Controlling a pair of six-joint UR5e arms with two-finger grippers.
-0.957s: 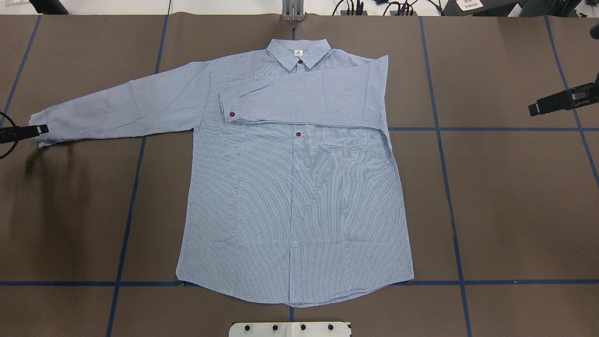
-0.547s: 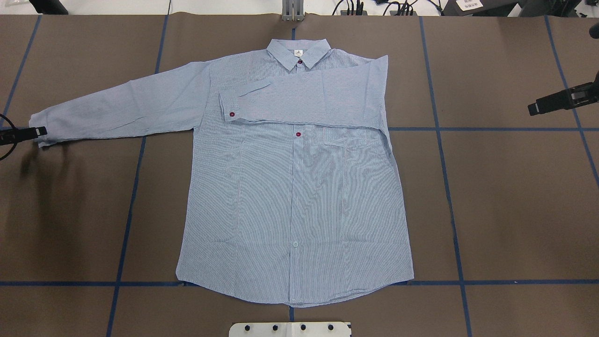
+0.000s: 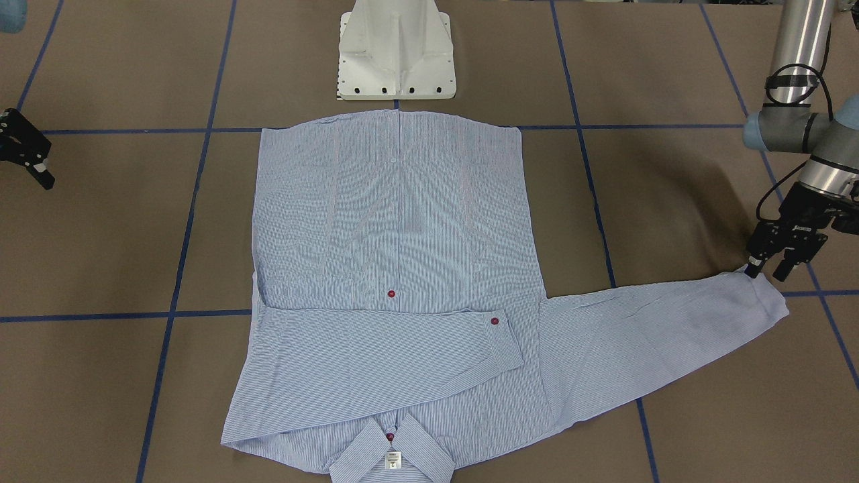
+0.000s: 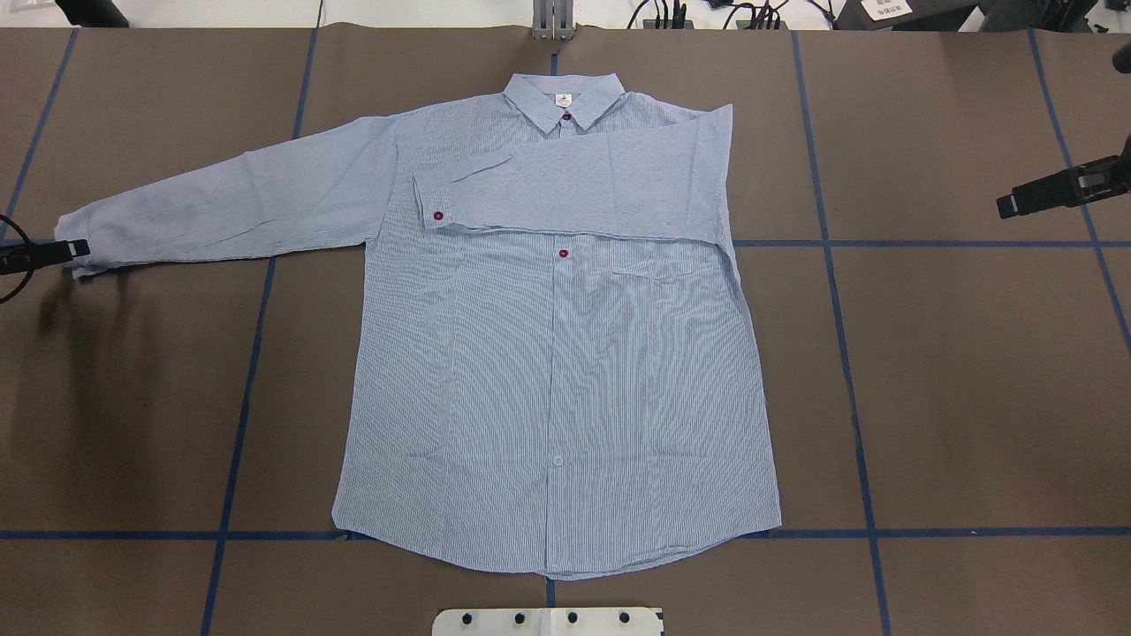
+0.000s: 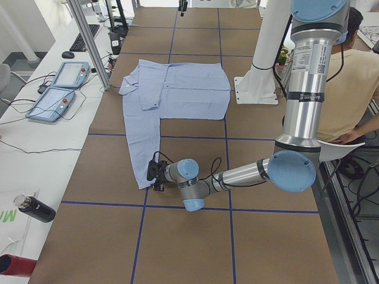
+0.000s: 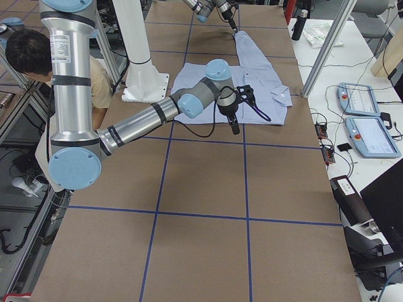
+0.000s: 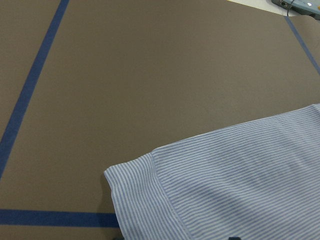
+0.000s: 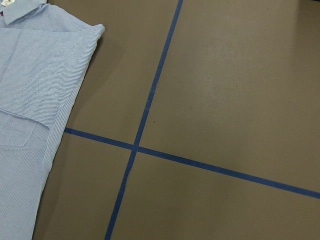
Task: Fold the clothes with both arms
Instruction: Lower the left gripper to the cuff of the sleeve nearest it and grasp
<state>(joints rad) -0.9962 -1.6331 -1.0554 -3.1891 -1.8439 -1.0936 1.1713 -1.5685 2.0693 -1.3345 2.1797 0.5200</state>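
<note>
Brown matting covers the table (image 4: 972,397), marked into big squares by blue tape lines (image 4: 870,533). On my screens the striped shirt (image 4: 565,380) lies flat and front up in the middle of it. Its hem is towards the white pedestal base (image 3: 396,50) and its collar (image 4: 565,93) is at the far side.

The sleeve on the robot's right (image 4: 574,185) is folded in across the chest. Its cuff (image 4: 433,199), with one dark red button, ends just short of the opposite shoulder seam, and the chest pocket (image 4: 649,269) shows just below that fold. The other sleeve (image 4: 230,203) is stretched straight out to the robot's left, flat on the mat.

The left gripper (image 3: 767,270) is down at the end of that outstretched sleeve. From the front camera I see its jaws apart with bare mat between them, and one fingertip (image 3: 753,267) right at the edge of the sleeve end (image 3: 765,298). The left wrist camera shows the corner of that cuff lying flat on the mat.

The right gripper (image 4: 1007,208) hangs over bare table, well apart from the shirt's folded side. I cannot tell from any view whether its jaws are apart or together, and nothing shows in them. A seated person (image 5: 355,89) is behind the robot in the side views.
</note>
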